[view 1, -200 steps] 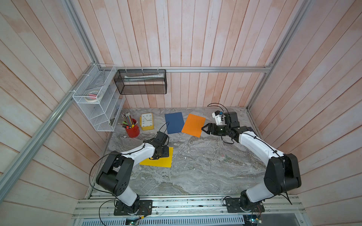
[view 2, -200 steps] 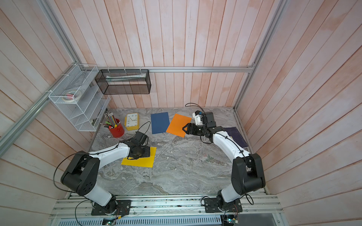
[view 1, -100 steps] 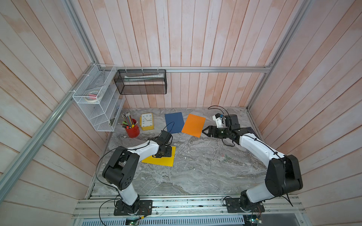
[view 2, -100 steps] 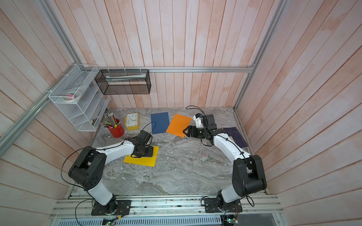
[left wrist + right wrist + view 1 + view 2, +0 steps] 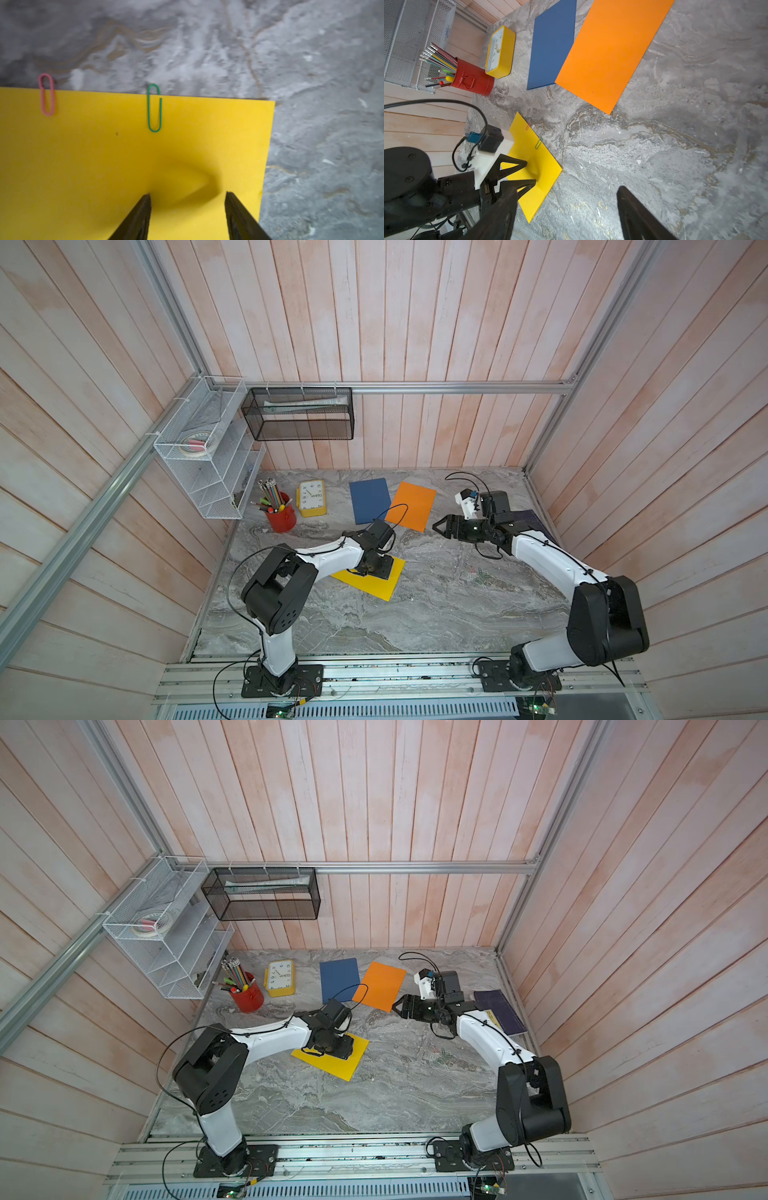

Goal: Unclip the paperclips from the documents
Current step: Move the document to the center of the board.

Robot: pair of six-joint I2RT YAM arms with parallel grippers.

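While the left gripper (image 5: pixel 187 207) was positioned over the yellow sheet (image 5: pixel 104 166), its jaws stood apart, and only bare sheet showed between them. Its fingertips (image 5: pixel 146 199) were at the sheet's surface or just above it; contact could not be confirmed.

Two paperclips were attached to the sheet edge opposite the gripper:
- The green paperclip (image 5: pixel 154 108) sat near the middle of that edge.
- The pink paperclip (image 5: pixel 47 94) sat toward one corner.

Each clip protruded slightly beyond the edge onto the marble table (image 5: pixel 436 614). Neither clip was touched by a finger.

In both top views, the yellow sheet lay flat in front of the left arm, which covered part of it. The sheet was well apart from the other two documents. The blue sheet (image 5: pixel 370 499) and the orange sheet (image 5: pixel 411 506) lay side by side near the back wall and met at one corner.

The right gripper (image 5: pixel 438 526) was raised above the table, just beside the orange sheet's near corner. Its jaws were wide apart and held nothing.

A yellow clock (image 5: pixel 311 497) and a red pencil cup (image 5: pixel 281 514) stood beside the blue sheet. A purple book (image 5: pixel 498 1011) lay by the right arm.
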